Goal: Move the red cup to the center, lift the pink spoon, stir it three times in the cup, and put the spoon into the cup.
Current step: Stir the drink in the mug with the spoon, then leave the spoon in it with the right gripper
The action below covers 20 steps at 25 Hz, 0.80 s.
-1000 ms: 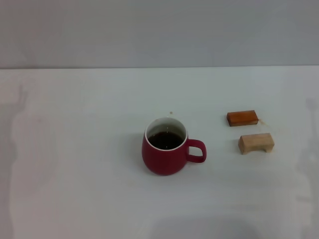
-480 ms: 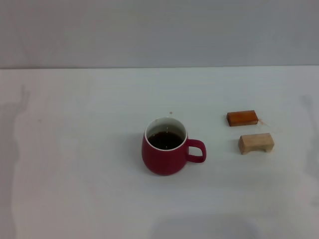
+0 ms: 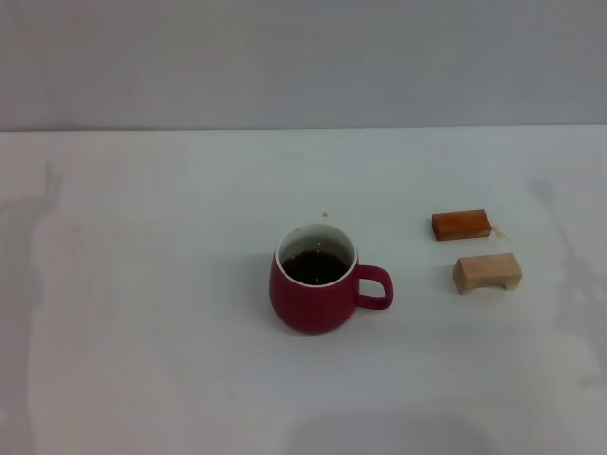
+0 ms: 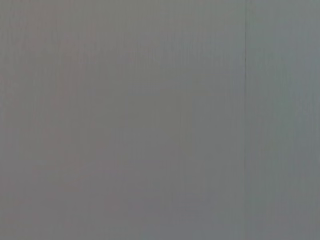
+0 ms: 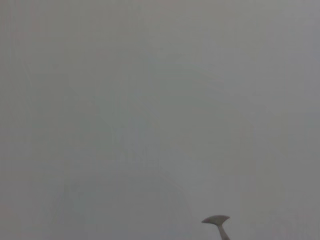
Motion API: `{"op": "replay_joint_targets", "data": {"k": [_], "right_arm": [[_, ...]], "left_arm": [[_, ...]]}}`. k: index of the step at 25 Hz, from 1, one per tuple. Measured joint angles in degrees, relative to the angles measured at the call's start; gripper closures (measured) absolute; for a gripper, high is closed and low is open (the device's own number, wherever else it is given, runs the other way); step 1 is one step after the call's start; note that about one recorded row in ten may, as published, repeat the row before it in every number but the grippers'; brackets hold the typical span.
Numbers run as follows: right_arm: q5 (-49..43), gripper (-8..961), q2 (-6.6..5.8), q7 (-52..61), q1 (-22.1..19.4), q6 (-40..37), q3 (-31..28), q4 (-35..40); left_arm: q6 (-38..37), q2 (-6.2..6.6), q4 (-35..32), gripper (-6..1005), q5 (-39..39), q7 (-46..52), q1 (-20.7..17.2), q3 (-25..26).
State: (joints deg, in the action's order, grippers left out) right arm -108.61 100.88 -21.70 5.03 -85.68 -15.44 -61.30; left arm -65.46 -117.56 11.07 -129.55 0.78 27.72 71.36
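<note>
Neither hand appears in the head view, and both wrist views face a plain grey surface without showing any fingers, so whether the left hand is wide, narrow or holding something cannot be told; the right is nearly closed, holding the pink spoon. The right wrist view does show the silver bowl and thin neck of the pink spoon [image 5: 216,221] rising from the picture's lower edge; its handle lies out of frame, held in the right hand. The left wrist view shows only flat grey with a faint thin seam. On the white tabletop [image 3: 142,284] the red cup [image 3: 313,287] stands upright near the middle, round-bellied and dark red, white inside, with dark liquid well below the rim. Its loop handle points toward the robot's right. A tiny speck sits on the tabletop just beyond the cup's far rim. Well to the right of the cup lie two small blocks, clear of it and of each other: an orange-brown block [image 3: 461,225] farther back, and a pale tan block [image 3: 487,273] with a notched underside nearer the robot. Faint grey shadows fall along the tabletop's left and right margins. A grey wall rises behind the tabletop's far edge.
</note>
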Motion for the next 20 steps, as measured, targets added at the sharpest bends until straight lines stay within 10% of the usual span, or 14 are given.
{"op": "replay_joint_targets", "data": {"k": [10,20], "right_arm": [[0.4,796,-3.57,-11.9,0.1,12.7,-2.5,-11.9],[0.5,795,-3.30,-23.6,-4.6,32.7,-12.6,-23.6]], "left_arm": [[0.0,-0.20,0.3,183,0.0,0.2,0.0,-0.2],[0.0,-0.22,0.2,183,0.0,0.4,-0.4,0.0]]}}
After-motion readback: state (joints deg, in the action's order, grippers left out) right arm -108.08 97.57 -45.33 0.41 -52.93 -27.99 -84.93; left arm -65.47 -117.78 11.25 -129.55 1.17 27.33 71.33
